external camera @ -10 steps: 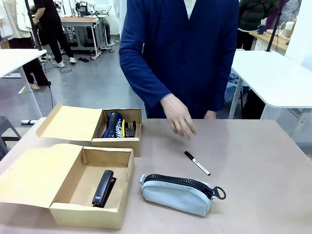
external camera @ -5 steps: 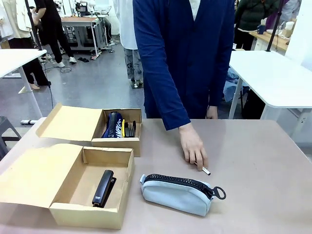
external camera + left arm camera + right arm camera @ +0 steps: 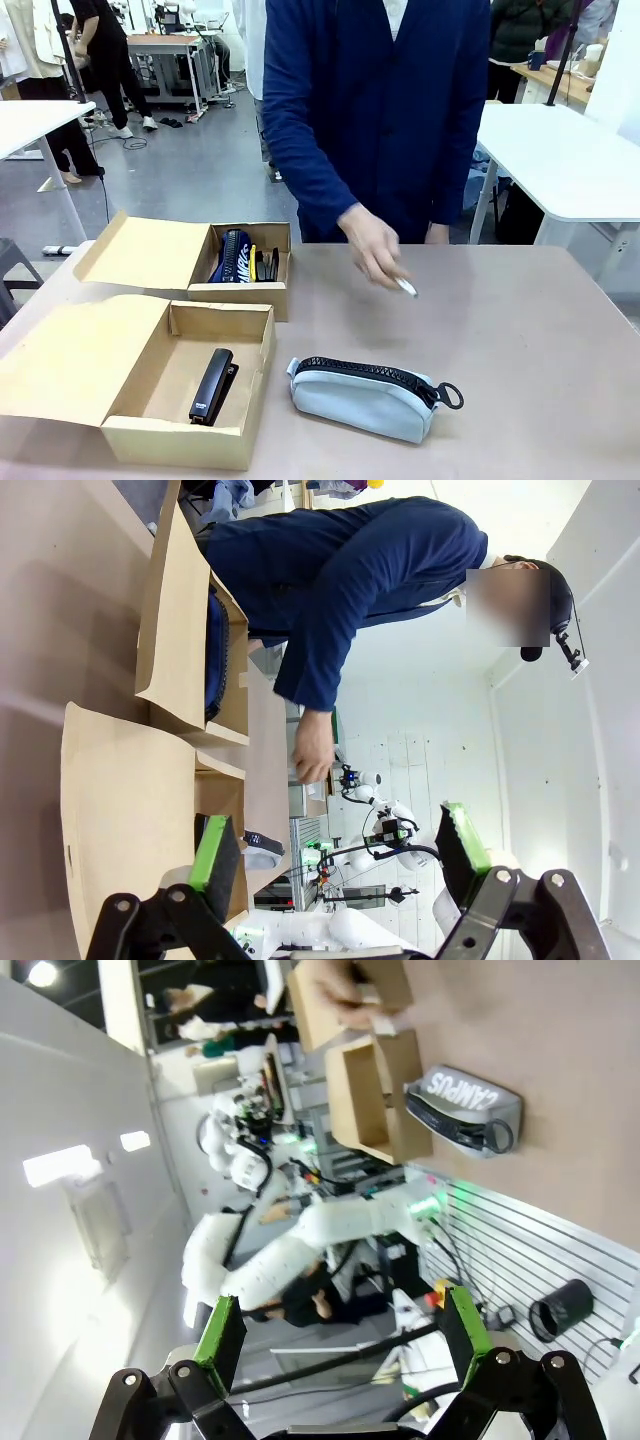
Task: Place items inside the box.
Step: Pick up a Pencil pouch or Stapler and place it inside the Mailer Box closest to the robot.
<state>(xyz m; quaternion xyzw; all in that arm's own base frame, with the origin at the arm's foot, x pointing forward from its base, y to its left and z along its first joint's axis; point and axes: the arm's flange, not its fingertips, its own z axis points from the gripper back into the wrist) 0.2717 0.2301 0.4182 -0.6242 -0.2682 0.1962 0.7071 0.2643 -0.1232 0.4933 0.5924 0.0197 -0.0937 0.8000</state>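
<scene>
A hand (image 3: 372, 245) holds the marker (image 3: 404, 287) up while the case (image 3: 365, 397) waits on the table (image 3: 520, 330).
The person's fingers pinch the marker in the air, behind the case, I think to carry it to a box. The near box (image 3: 170, 445) sits just left of the case with its lid folded back so things can go in. The stapler (image 3: 213, 385) lies flat inside it. The far box (image 3: 237, 298), behind and left of the case, holds the pouch (image 3: 230, 257) and the knife (image 3: 252, 262). The case is not packed yet. The left gripper (image 3: 335, 855) and the right gripper (image 3: 340, 1345) both stand wide open with nothing in them.
</scene>
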